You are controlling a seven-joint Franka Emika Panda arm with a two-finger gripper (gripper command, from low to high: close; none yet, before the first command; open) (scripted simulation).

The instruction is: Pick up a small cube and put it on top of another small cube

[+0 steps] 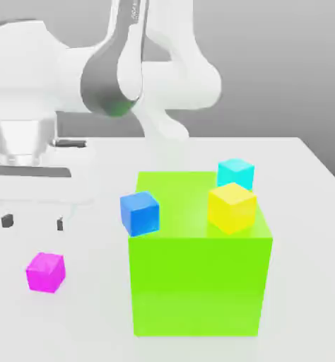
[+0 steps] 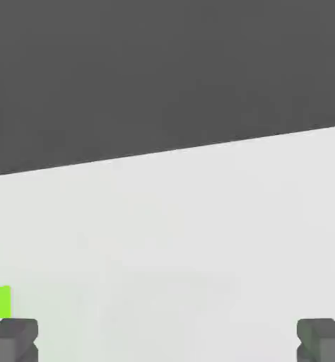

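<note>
Gripper [image 1: 33,221]: spread wide, nothing held.
Pink cube [image 1: 44,272]: near the table's [image 1: 304,162] front edge, to be approached from straight above.
Grasp: opposite flat faces to be squeezed.

My table [image 1: 304,170] is plain white. Resting on it: big green cube [image 1: 198,283] — small magenta-pink cube [image 1: 44,272] well apart, toward the exterior view's left. Blue cube [image 1: 140,213] on top of the green one, at a corner.
</note>
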